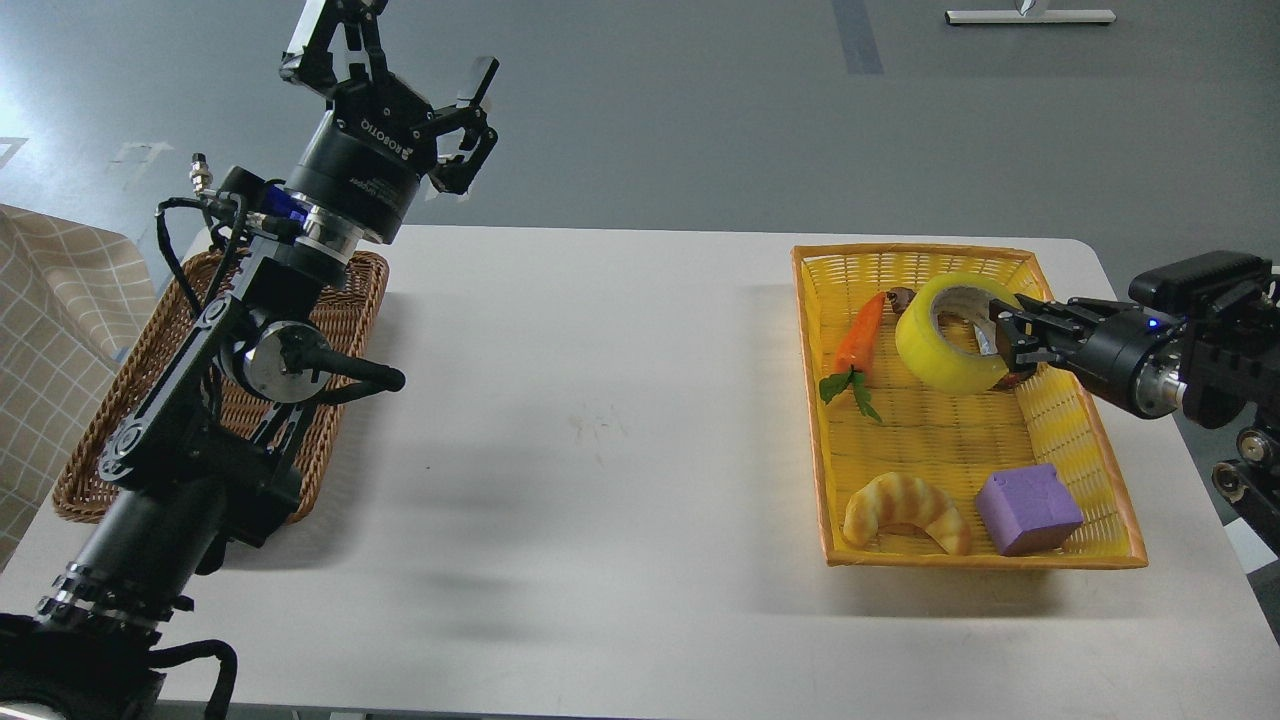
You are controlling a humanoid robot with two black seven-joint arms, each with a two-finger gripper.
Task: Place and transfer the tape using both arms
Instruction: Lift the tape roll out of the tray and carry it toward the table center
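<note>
The tape (935, 345), a wide yellow roll with a pale core, is held tilted in the air above the far right part of the yellow basket (1100, 470). My right gripper (995, 340) comes in from the right and is shut on the roll's wall, one finger inside the core. My left gripper (415, 65) is raised high above the table's far left, fingers spread open and empty, over the brown wicker basket (350, 300).
In the yellow basket lie a toy carrot (860, 345), a striped croissant toy (905, 510) and a purple block (1028, 508). A small dark object shows behind the tape. The white table (600, 420) spans between the baskets. A checked cloth (50, 320) is at the left.
</note>
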